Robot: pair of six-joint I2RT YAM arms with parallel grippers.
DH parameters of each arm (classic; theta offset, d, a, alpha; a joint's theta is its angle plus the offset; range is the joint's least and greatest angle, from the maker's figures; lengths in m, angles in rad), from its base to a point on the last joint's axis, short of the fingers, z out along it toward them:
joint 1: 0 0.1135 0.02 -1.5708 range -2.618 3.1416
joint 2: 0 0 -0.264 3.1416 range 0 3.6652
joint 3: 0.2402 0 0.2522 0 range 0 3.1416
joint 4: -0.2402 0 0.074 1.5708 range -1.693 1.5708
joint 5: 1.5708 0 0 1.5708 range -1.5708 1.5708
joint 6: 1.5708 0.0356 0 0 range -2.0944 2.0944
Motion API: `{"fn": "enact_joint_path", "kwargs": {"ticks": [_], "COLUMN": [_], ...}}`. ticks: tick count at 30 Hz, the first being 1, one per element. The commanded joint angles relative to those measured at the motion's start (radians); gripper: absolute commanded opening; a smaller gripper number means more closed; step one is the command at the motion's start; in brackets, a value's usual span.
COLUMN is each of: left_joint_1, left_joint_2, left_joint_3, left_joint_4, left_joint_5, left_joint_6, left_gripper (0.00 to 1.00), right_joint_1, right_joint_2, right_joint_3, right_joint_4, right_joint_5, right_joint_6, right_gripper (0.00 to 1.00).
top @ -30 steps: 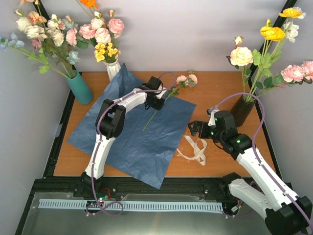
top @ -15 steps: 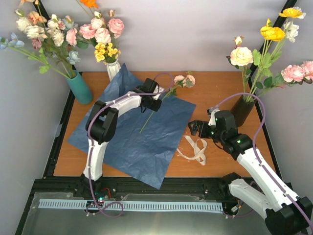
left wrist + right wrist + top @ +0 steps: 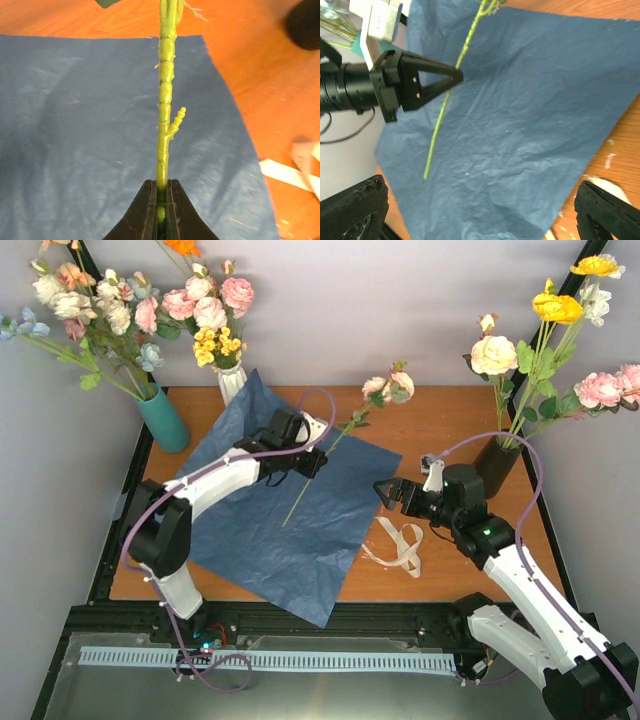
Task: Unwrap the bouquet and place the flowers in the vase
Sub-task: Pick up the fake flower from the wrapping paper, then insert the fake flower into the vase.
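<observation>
I see two robot arms at one wooden table [image 3: 450, 410]. The left gripper [image 3: 312, 462] is pinched tight on one flower [image 3: 388, 388], about midway along its thin green stem [image 3: 165, 100]. The pink and cream blooms are up near the back edge of the table. The bottom end of the stem points down over the blue paper [image 3: 270, 540].

There is one sheet of blue paper. It lies flat and crinkly on the left half of the table. One beige ribbon [image 3: 402, 543] lies in loops near the front edge, just beside the right side of the paper.

The right gripper [image 3: 385, 495] has its two fingers spread wide and holds nothing. It is near the ribbon, at the right side of the paper.

I count three vases. One dark vase [image 3: 495, 465] stands at the back right corner with yellow, cream and pink flowers [image 3: 557, 307] in it. One teal vase [image 3: 165, 420] stands at the back left corner. One white vase [image 3: 232, 380] stands at the back edge. Both are full of blooms.
</observation>
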Motion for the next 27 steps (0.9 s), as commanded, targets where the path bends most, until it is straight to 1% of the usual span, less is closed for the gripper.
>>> {"fn": "enact_joint_path", "kwargs": {"ticks": [1, 4, 7, 11, 13, 19, 21, 22, 23, 24, 25, 27], "left_joint_1": [-0.057, -0.085, -0.101, -0.135, -0.149, -0.169, -0.172, -0.172, -0.173, -0.173, -0.174, -0.174], "left_joint_2": [-0.139, -0.219, -0.294, -0.379, -0.404, -0.469, -0.480, -0.487, -0.495, -0.504, -0.512, -0.530], "left_joint_3": [-0.078, -0.140, -0.205, -0.271, -0.291, -0.358, -0.371, -0.380, -0.387, -0.396, -0.404, -0.420], "left_joint_4": [0.066, 0.080, 0.116, 0.154, 0.161, 0.184, 0.215, 0.221, 0.227, 0.230, 0.235, 0.245], "left_joint_5": [0.082, 0.110, 0.171, 0.194, 0.205, 0.256, 0.265, 0.271, 0.275, 0.278, 0.282, 0.286], "left_joint_6": [-0.029, -0.065, -0.123, -0.168, -0.175, -0.183, -0.188, -0.188, -0.189, -0.191, -0.191, -0.193], "left_gripper": [0.00, 0.00, 0.00, 0.00, 0.00, 0.00, 0.00, 0.00, 0.00, 0.00, 0.00, 0.01], "right_joint_1": [0.007, 0.014, 0.028, 0.059, 0.082, 0.142, 0.161, 0.169, 0.178, 0.185, 0.191, 0.197], "right_joint_2": [-0.003, 0.017, 0.046, 0.107, 0.150, 0.242, 0.276, 0.292, 0.304, 0.315, 0.323, 0.340], "right_joint_3": [-0.037, -0.044, -0.038, -0.017, 0.003, 0.064, 0.088, 0.097, 0.107, 0.114, 0.119, 0.129], "right_joint_4": [0.185, 0.269, 0.322, 0.382, 0.405, 0.460, 0.472, 0.473, 0.475, 0.479, 0.482, 0.489], "right_joint_5": [-0.114, -0.128, -0.114, -0.107, -0.101, -0.069, -0.069, -0.065, -0.063, -0.059, -0.055, -0.059], "right_joint_6": [0.124, 0.175, 0.200, 0.224, 0.227, 0.230, 0.231, 0.231, 0.231, 0.231, 0.231, 0.230], "right_gripper": [1.00, 0.98, 0.92, 0.85, 0.82, 0.77, 0.73, 0.71, 0.64, 0.55, 0.43, 0.27]}}
